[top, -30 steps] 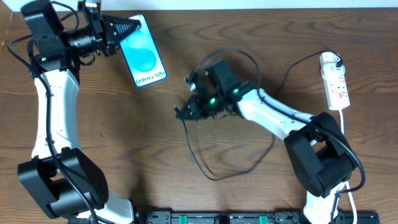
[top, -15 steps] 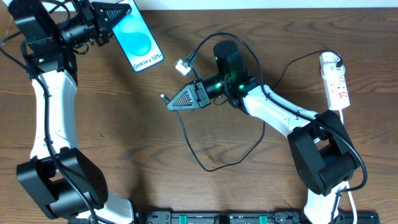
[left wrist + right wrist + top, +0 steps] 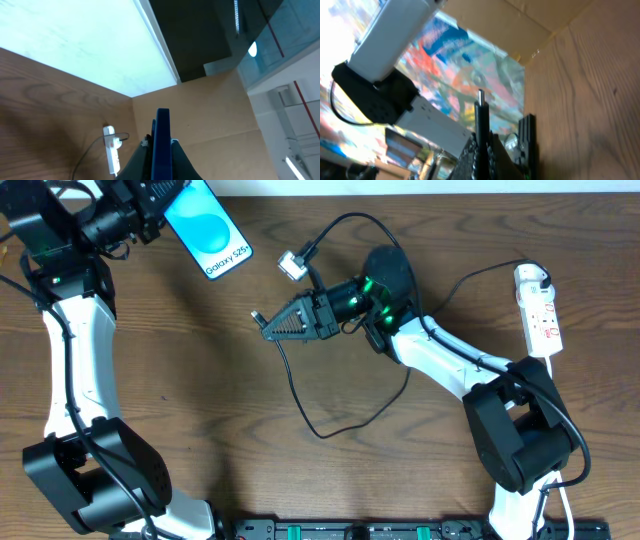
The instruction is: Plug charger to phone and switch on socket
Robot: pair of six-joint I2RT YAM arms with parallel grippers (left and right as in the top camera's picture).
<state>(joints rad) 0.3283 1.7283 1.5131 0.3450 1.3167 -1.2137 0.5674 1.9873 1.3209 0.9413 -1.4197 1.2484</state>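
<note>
My left gripper [image 3: 160,197] is shut on the phone [image 3: 208,228], which has a cyan screen and is held tilted at the far left of the table. In the left wrist view the phone [image 3: 162,145] shows edge-on between the fingers [image 3: 161,150]. My right gripper [image 3: 275,326] is shut on the charger's black plug [image 3: 257,315], lifted in the middle of the table with the tip pointing left. The plug tip [image 3: 481,112] sticks up from the fingers [image 3: 482,145] in the right wrist view. The black cable [image 3: 330,425] loops across the table. The white socket [image 3: 541,310] lies at the right edge.
A small white and black camera [image 3: 292,264] on my right wrist sits near the far middle. The socket also shows in the left wrist view [image 3: 112,152]. A black rail [image 3: 380,530] runs along the near edge. The socket's white cord [image 3: 556,395] runs down the right side.
My left gripper has lifted the phone up and left toward the far corner. My right gripper has turned and moved up with the plug, dragging the cable loop.
</note>
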